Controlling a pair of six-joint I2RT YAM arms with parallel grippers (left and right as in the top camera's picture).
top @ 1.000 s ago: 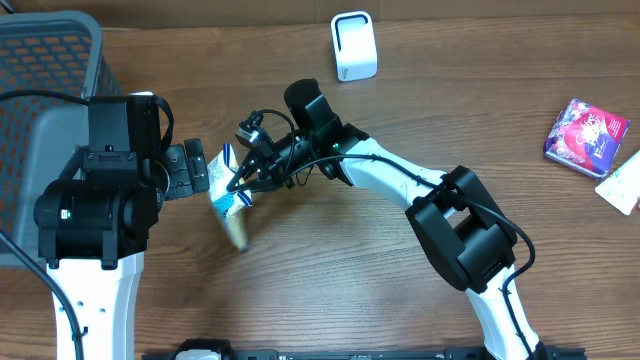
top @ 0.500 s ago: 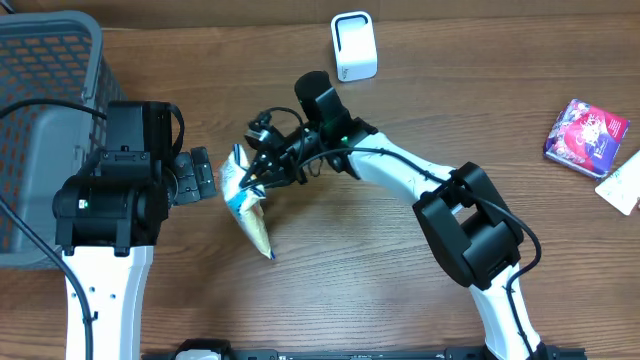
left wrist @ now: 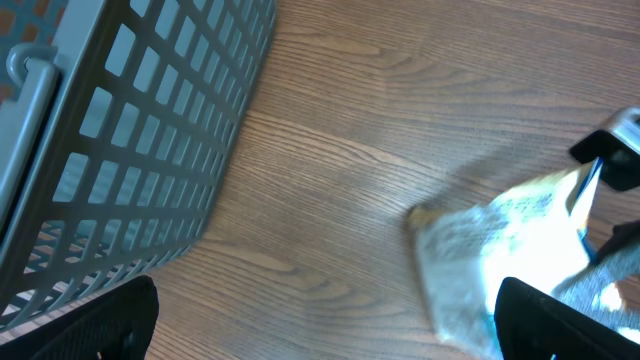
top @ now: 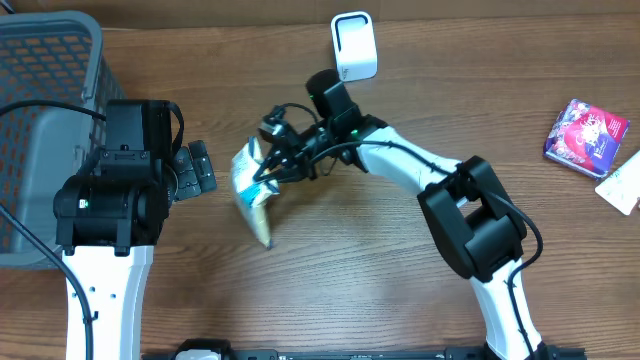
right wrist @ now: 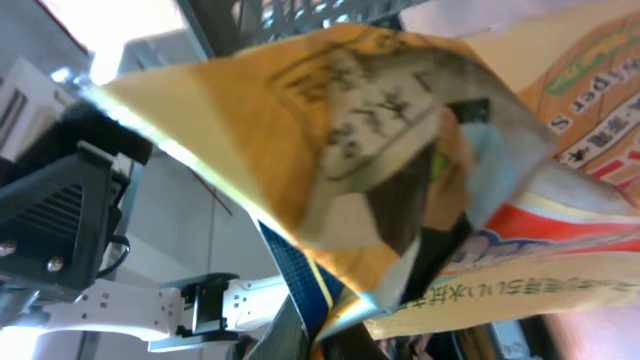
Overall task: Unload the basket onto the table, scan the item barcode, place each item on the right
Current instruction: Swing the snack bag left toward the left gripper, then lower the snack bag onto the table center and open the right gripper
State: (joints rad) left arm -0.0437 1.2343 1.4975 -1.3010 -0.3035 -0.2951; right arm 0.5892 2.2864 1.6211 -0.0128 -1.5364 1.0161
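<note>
Since a second ago my right claw (top: 270,165) has carried the snack packet (top: 250,185) toward 3 o'clock, off my left claw (top: 203,167), which touched it then. Now that claw stands apart from the packet, at its 9 o'clock.

My right claw is clamped on the packet's upper edge. The packet hangs tilted, its lower tip pointing to 6 o'clock. I cannot tell whether that tip touches the table (top: 350,290). In my right wrist view the crumpled orange and blue wrapper fills about half the view.

My left claw gapes wide and holds nothing.

Farther out, the white scanner (top: 354,45) stands at 1 o'clock from my right claw. The grey mesh basket (top: 40,70) sits at 10 o'clock beyond my left arm, and a pink box (top: 587,130) lies at 3 o'clock, well apart.
</note>
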